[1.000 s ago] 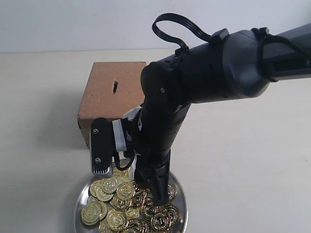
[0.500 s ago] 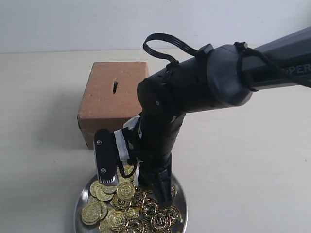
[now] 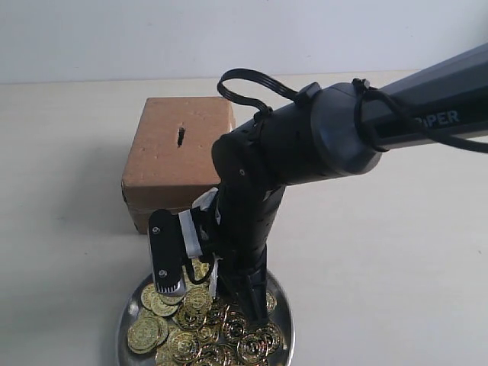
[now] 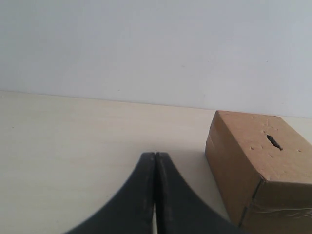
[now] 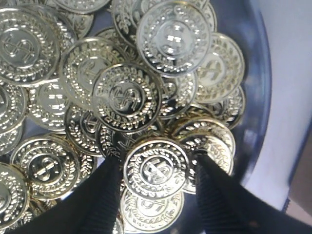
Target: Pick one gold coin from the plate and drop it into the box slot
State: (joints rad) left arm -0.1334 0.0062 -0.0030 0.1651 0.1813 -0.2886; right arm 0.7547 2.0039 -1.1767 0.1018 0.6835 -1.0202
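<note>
Pale tabletop (image 3: 381,267) is seen beneath the plate (image 3: 286,324), into which the right gripper (image 5: 158,170) has been lowered, fingers apart astride one gold coin (image 5: 155,165) (a pinch seems due next). The left gripper (image 4: 155,161) is pressed together.

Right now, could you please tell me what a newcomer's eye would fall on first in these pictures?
The big black right arm fills the exterior view, reaching down over the plate. Up close, the glittering heap of gold coins catches the eye, with the right gripper open and its fingers either side of one coin. Beyond the plate stands the brown box, the dark slot in its top.
</note>
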